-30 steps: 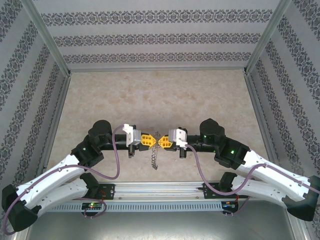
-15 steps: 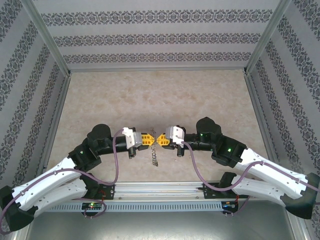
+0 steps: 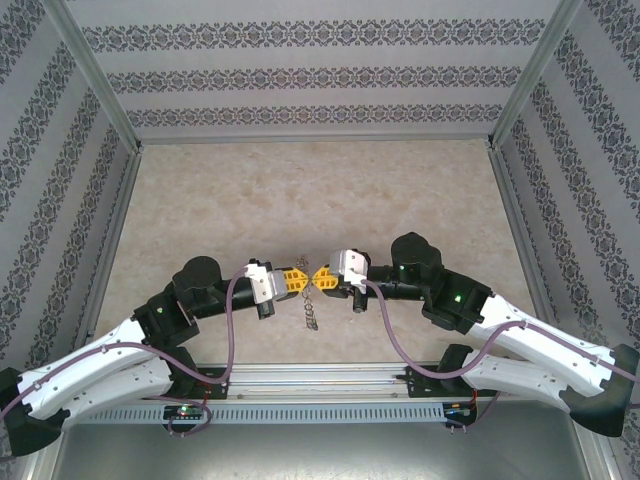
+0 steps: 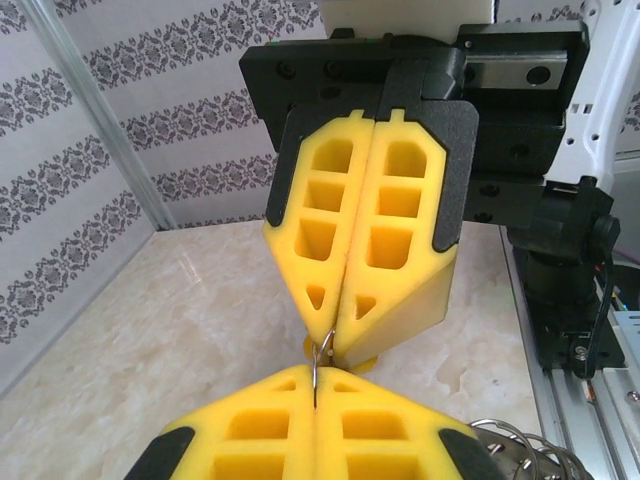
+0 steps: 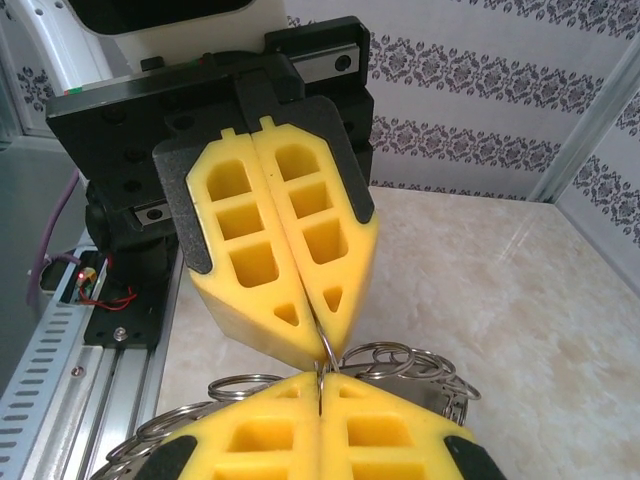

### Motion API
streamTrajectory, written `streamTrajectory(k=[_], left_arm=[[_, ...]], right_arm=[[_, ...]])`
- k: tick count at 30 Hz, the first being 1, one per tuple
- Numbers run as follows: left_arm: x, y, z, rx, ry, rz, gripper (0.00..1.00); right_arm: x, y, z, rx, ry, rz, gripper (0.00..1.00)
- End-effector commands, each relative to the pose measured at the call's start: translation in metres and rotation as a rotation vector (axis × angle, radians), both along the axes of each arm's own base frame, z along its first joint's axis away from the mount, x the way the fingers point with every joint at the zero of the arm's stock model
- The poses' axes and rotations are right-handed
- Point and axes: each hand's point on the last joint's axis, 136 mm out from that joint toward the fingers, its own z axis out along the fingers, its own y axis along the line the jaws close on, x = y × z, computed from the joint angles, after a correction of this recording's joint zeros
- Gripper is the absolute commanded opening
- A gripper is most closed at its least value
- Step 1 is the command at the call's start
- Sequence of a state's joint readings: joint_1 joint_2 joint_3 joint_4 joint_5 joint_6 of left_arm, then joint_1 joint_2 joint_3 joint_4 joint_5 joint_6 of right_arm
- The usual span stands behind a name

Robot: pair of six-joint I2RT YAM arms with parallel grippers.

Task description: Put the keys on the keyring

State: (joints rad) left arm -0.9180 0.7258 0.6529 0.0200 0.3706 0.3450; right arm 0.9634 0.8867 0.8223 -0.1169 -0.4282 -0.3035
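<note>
1 table [image 3: 300, 190]. 2 arms, L arm [image 3: 110, 362] & R arm [image 3: 545, 345], elbows out, wrists angled inward, tips meeting nr front edge. L gripper [image 3: 305, 280] & R gripper [image 3: 318, 280] both pinched closed on 1 keyring [image 3: 311, 312], loops dangling below.

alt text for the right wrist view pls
Two yellow foam grippers meet tip to tip, the right gripper below and the left gripper above, both shut on a thin wire of the keyring, whose loops bunch beside the tips over a beige table.
</note>
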Motion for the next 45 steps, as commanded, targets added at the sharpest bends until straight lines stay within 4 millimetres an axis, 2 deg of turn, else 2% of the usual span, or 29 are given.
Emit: streamTrajectory(k=[1,16,30,37,45], left_arm=[[-0.007,-0.007,0.01,0.017,-0.056,-0.037,0.0],[-0.01,-0.012,0.004,0.046,-0.049,-0.058,0.0],[0.0,-0.009,0.007,0.04,-0.067,-0.004,0.0],[-0.001,-0.013,0.008,0.036,-0.072,-0.019,0.0],[-0.003,-0.011,0.011,0.027,-0.079,-0.021,0.0]], right_arm=[[-0.008,0.006,0.044,0.129,-0.035,0.063,0.0],[-0.023,0.004,0.044,0.148,-0.052,0.14,0.0],[-0.005,0.001,0.031,0.092,-0.029,0.027,0.0],[-0.005,0.005,0.032,0.091,-0.007,0.045,0.0],[-0.006,-0.002,0.036,0.113,0.0,0.035,0.0]])
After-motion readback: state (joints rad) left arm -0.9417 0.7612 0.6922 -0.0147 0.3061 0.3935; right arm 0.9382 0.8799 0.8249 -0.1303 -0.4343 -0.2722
